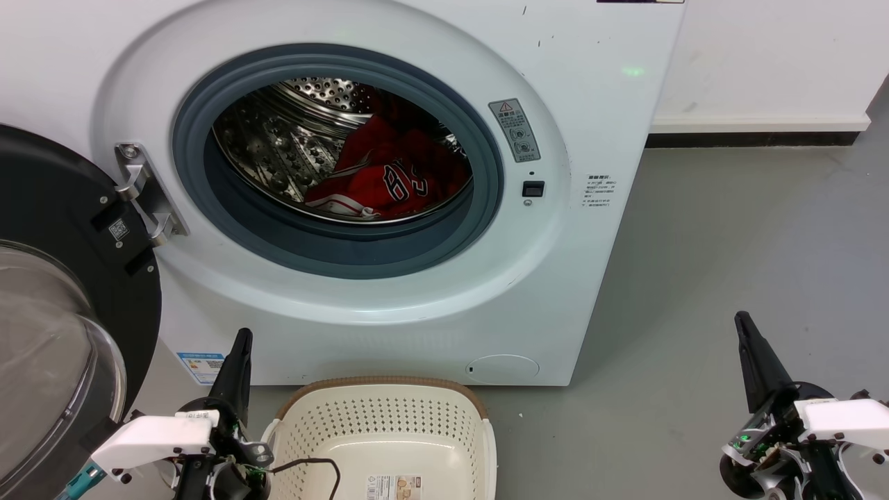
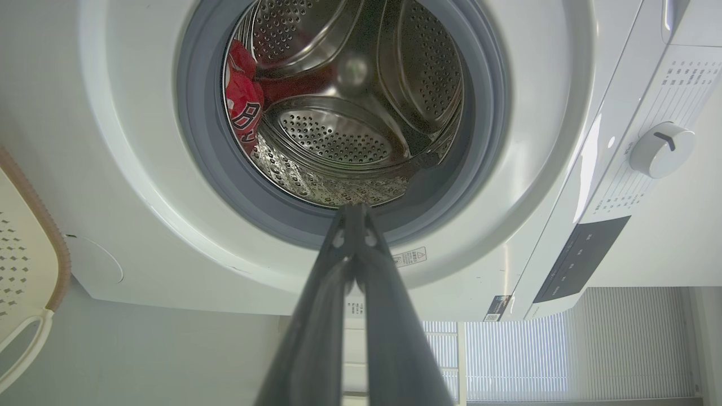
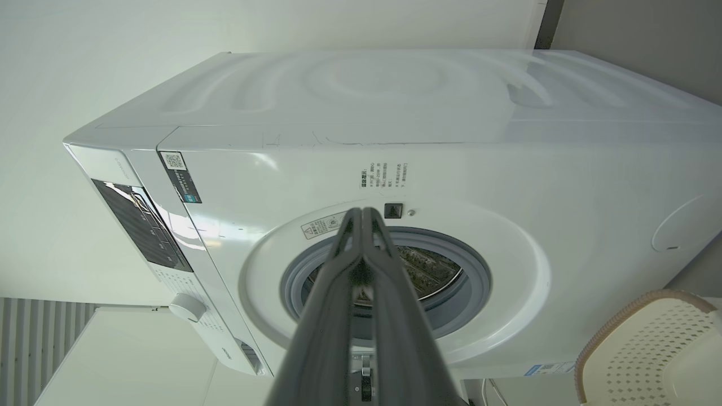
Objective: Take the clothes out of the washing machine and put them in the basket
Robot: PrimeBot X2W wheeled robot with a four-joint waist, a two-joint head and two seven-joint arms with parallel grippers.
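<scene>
Head view: the washing machine (image 1: 611, 83) is seen across the upper left and centre of the frame, with its black-framed glass door (image 1: 62, 208) swung open at the left edge. The clothes (image 1: 389, 173) are found inside the steel drum (image 1: 278, 146), heaped at the lower right of the round opening. Red fabric, white striped trim and a black-and-white number are shown towards the camera. The basket (image 1: 378, 384) is set on the grey floor (image 1: 694, 278) at the bottom centre of the frame, just in front of the machine's base. A paper label (image 1: 392, 486) is seen on its bottom.

The left gripper (image 1: 242, 337) is seen at the lower left, just beside the basket's left end, with its fingers pointing up the frame. In the left wrist view those fingers are shown pressed together at the tips and empty, and the clothes appear as a red patch at the upper left of the drum opening. The right gripper (image 1: 742, 318) is seen at the lower right over the floor, well apart from machine and basket. In the right wrist view its fingers are likewise shown closed tip to tip and empty, with the basket at the lower right corner.
</scene>
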